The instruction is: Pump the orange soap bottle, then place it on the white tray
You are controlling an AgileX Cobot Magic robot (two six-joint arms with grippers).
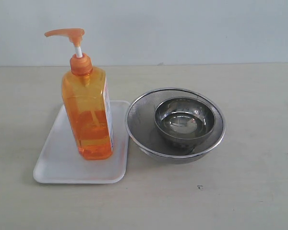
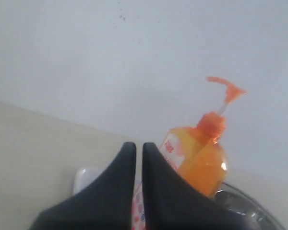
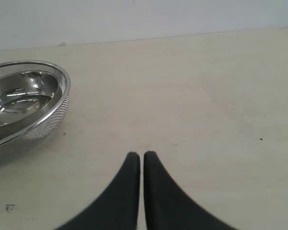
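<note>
- Upright on the white tray, right of the tray's middle in the exterior view: the orange soap bottle, base flat on the tray floor, free of both grippers.
- Orange pump head raised on a white stem, spout toward the left of the exterior view; white label along the bottle's right-hand side.
- Same bottle in the left wrist view, beyond the fingertips and off to one side, with a rounded corner of the tray showing past the left gripper.
- Just beside the tray's right edge — a round steel mesh bowl, whether touching the tray cannot be told.
- Nested inside it, a smaller polished steel bowl, shiny inside.
- Both bowls again in the right wrist view: mesh bowl with the polished bowl inside.
- Small dark mark on the pale table, in front of the bowls.
- Left gripper: black jaws pressed nearly together, only a thin slit between, nothing pinched, short of the bottle and apart from it.
- Right gripper: jaws likewise drawn together with a narrow slit, holding nothing — over bare table, well apart from the bowls.
- Neither gripper seen in the exterior view.
- Behind everything, a plain pale wall.
</note>
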